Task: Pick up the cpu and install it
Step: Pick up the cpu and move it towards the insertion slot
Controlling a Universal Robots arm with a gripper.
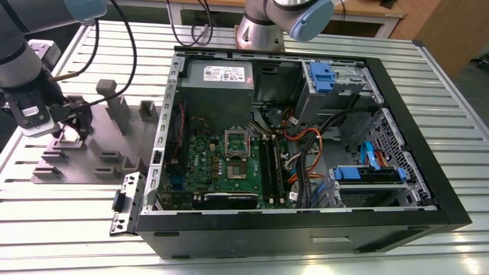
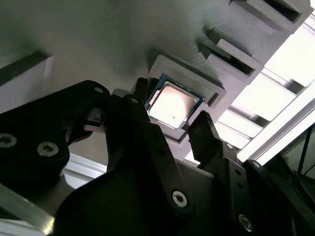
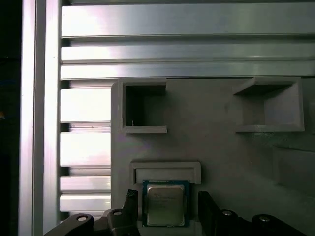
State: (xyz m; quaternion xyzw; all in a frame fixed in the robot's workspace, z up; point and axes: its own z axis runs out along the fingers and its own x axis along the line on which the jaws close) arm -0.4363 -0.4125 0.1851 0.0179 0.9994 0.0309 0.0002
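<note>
My black fingers (image 2: 135,118) stand spread either side of the cpu (image 2: 173,103), so my gripper (image 2: 171,107) is open around it and not closed on it. The cpu lies flat in its square pocket on the grey tray (image 3: 221,147), with walled pockets (image 3: 143,108) just beyond. The tray sits on a slatted table (image 1: 61,229), with tall posts (image 1: 118,109) between me and the open computer case (image 1: 306,232) at the exterior view's right.

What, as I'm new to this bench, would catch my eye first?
The open computer case fills the exterior view's right. On that view's left, the tool hangs over a grey tray; in both wrist views its open fingers straddle a silvery chip seated there.
</note>
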